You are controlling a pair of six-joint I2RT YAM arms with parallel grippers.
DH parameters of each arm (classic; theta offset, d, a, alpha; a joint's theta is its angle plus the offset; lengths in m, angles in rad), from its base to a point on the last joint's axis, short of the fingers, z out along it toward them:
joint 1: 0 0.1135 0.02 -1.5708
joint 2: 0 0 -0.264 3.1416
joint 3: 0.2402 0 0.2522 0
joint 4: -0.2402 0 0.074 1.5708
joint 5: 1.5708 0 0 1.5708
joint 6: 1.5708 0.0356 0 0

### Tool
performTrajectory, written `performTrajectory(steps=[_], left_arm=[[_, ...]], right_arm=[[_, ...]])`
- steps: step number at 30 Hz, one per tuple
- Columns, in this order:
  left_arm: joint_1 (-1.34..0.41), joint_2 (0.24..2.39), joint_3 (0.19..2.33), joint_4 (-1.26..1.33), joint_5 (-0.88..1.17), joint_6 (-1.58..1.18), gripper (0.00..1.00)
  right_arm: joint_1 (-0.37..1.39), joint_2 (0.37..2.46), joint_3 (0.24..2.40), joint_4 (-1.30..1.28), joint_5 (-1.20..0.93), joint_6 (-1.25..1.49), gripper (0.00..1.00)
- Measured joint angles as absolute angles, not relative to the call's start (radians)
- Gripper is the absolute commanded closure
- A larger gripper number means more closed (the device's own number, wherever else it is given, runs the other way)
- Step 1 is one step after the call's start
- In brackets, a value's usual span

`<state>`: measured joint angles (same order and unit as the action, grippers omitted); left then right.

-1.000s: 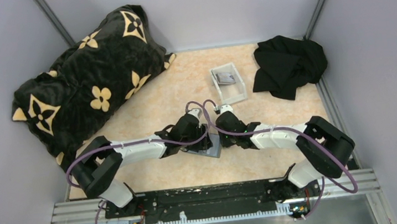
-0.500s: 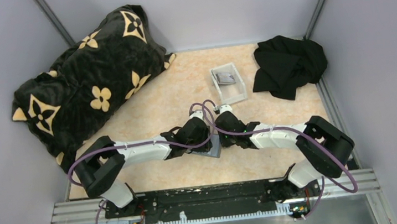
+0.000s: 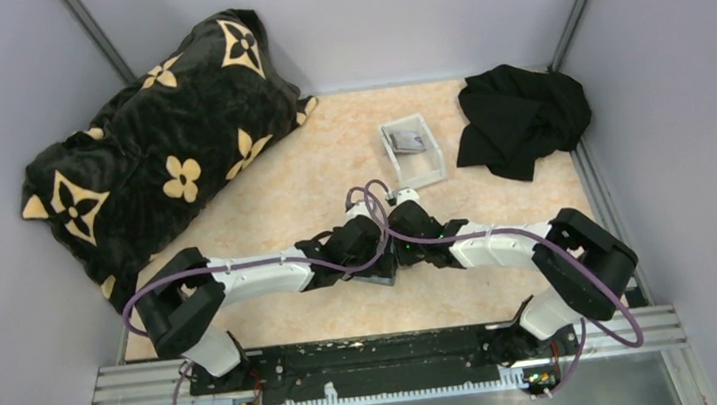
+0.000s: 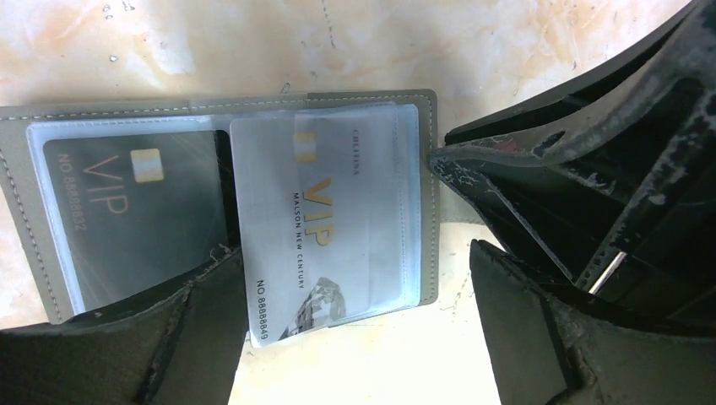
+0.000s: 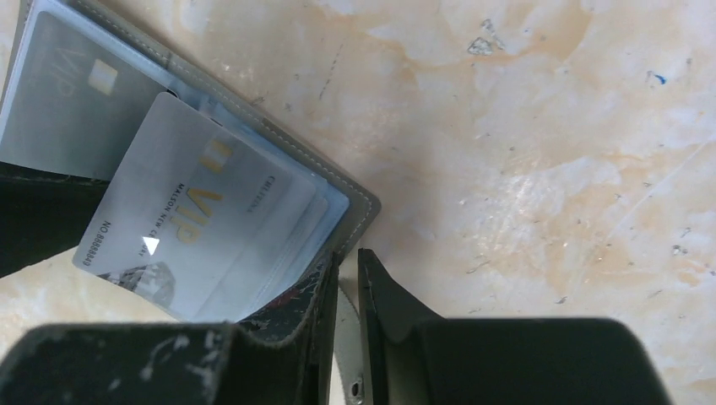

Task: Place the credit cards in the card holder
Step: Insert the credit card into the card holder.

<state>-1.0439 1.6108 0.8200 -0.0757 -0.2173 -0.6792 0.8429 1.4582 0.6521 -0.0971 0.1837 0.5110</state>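
The small grey soft bifold card holder [image 4: 428,194] lies open on the marbled beige worktop [image 4: 507,51], a dark credit card [image 4: 127,211] seated in one panel and a silvery credit card [image 4: 325,228] only part-way into the other. Jaws of the left gripper [image 4: 355,261] stand wide apart astride it. Those of the right gripper [image 5: 346,257], nearly together, seem to pinch the holder's edge. A crooked nudge could jam the card or drag it out. A second ago the left jaws were narrower.

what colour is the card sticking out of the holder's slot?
Silvery grey card with gold VIP lettering; clearest in left wrist view.
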Motion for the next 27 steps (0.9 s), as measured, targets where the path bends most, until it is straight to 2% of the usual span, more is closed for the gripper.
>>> performTrajectory(steps=[12, 20, 27], left_arm=[[-1.057, 1.588, 0.802, -0.098, -0.268, -0.687, 0.06], [-1.059, 1.468, 0.691, -0.138, -0.364, -0.710, 0.13], [-1.059, 1.381, 0.630, -0.144, -0.429, -0.713, 0.15]], right_arm=[[0.852, 1.466, 0.656, -0.088, 0.168, 0.509, 0.84], [0.864, 1.468, 0.656, -0.077, 0.157, 0.510, 0.84], [0.864, 1.473, 0.656, -0.070, 0.152, 0.510, 0.85]])
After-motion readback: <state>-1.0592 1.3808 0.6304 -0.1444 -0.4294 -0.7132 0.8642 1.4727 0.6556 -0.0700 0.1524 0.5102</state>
